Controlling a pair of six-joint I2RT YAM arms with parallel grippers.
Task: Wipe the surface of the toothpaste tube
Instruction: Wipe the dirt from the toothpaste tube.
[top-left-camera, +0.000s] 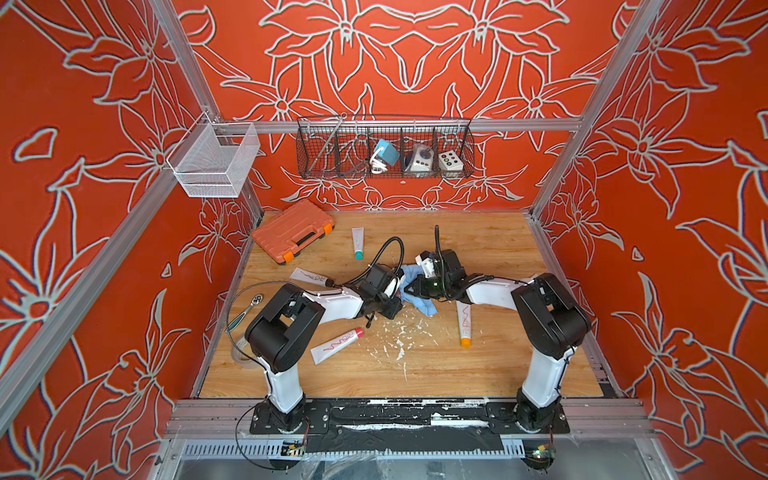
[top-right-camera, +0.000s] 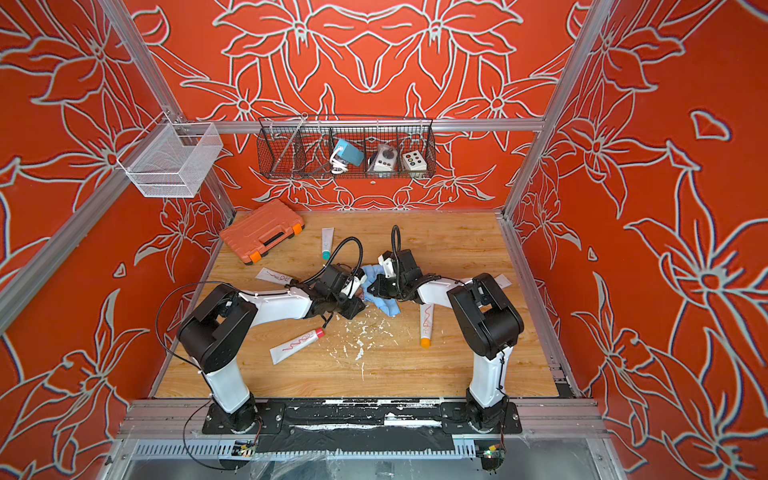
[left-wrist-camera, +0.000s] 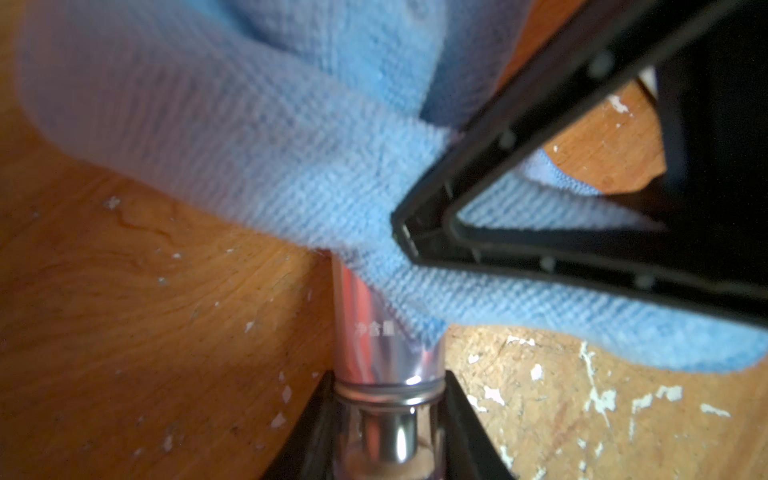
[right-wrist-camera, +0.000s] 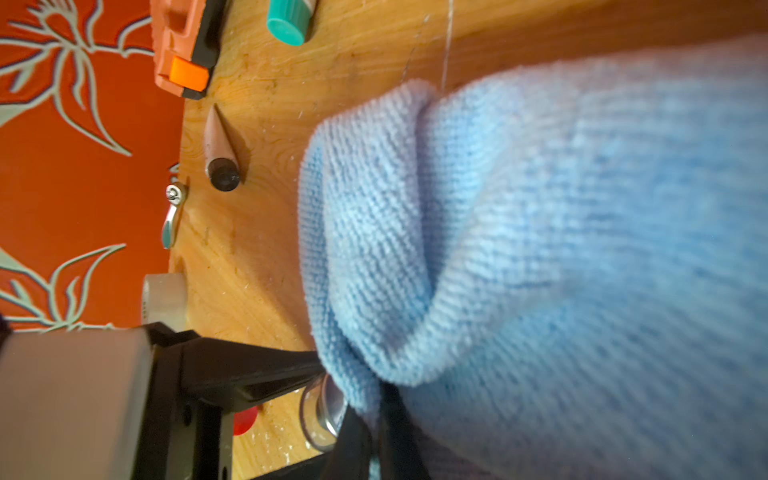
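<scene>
Left end effector (left-wrist-camera: 389, 378): clamped on silvery-pink toothpaste tube (left-wrist-camera: 365, 316).
Right end effector (right-wrist-camera: 379, 419): pinching blue microfibre cloth (right-wrist-camera: 540, 249).
Progress: mid-wipe; coverage probably partial.

Reaching in from the bottom of the frame with left arm (top-left-camera: 286, 328) and right arm (top-left-camera: 548, 316), elbows bent high, wrists low, nearly meeting mid-frame. Pinching the toothpaste tube (left-wrist-camera: 365, 320) near its cap with the left gripper (left-wrist-camera: 390, 432). Squeezing the blue cloth (right-wrist-camera: 540, 249) tight in the right gripper (right-wrist-camera: 376, 415), tip just beside the left.
</scene>
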